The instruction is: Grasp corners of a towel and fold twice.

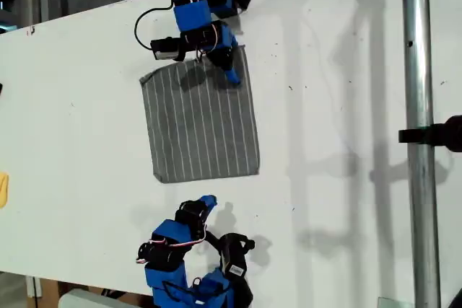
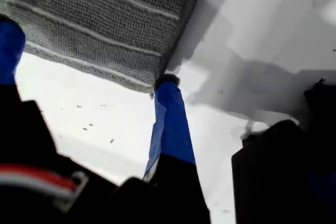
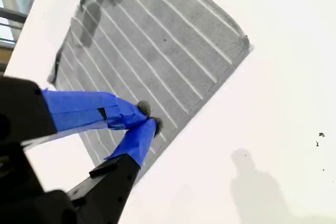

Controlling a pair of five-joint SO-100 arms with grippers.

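Note:
The grey towel (image 1: 201,122) with thin white stripes lies flat on the white table (image 1: 79,120). My first gripper (image 1: 221,66) is at the towel's far corner on the exterior view's right. It stands open, and one blue fingertip (image 2: 167,83) touches the corner's tip (image 2: 149,80) while the other finger stays off to the side. My second gripper (image 1: 208,201) hovers just off the towel's near edge, shut with nothing between its tips (image 3: 148,117). Past those tips the towel (image 3: 157,51) spreads out whole.
A metal pole (image 1: 419,106) with a black clamp (image 1: 433,136) runs down the exterior view's right. A black cable (image 1: 142,23) loops beside the first arm. A yellow object (image 1: 3,190) shows at the exterior view's left edge.

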